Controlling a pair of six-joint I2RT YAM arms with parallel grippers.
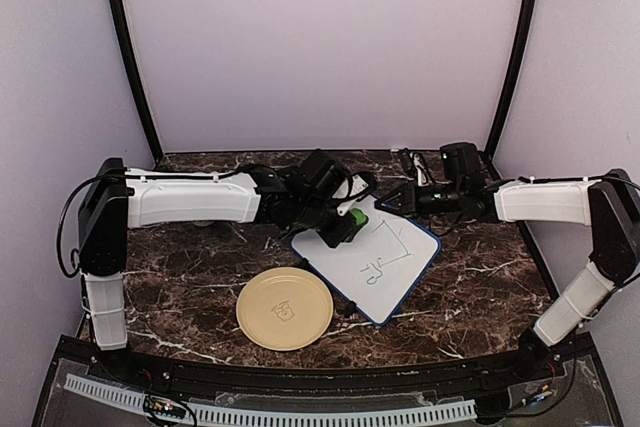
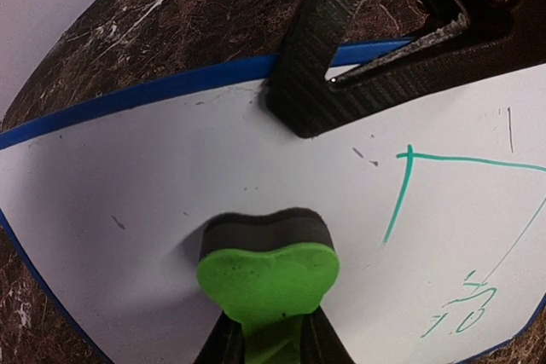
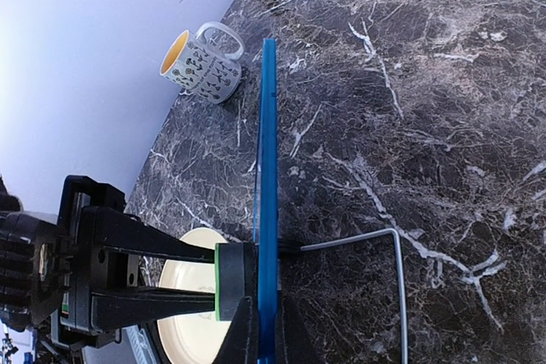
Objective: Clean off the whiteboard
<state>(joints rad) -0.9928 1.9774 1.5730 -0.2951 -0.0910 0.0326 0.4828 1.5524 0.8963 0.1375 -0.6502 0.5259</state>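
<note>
The whiteboard (image 1: 385,265), white with a blue frame, sits tilted at the table's middle and bears green marker lines (image 2: 401,202). My right gripper (image 1: 388,202) is shut on the board's far edge; in the right wrist view the board (image 3: 268,168) stands edge-on between the jaws of the right gripper (image 3: 266,330). My left gripper (image 1: 335,217) is shut on a green eraser (image 2: 266,274). Its dark felt side presses on the white face to the left of the marker lines. From the right wrist, the eraser (image 3: 232,280) touches the board's left face.
A pale-yellow plate (image 1: 285,309) lies in front of the board, near the table's front edge. A patterned mug (image 3: 200,61) stands at the far left by the wall. A bent metal rod (image 3: 384,245) sticks out behind the board. Dark marble table (image 1: 480,287) all round.
</note>
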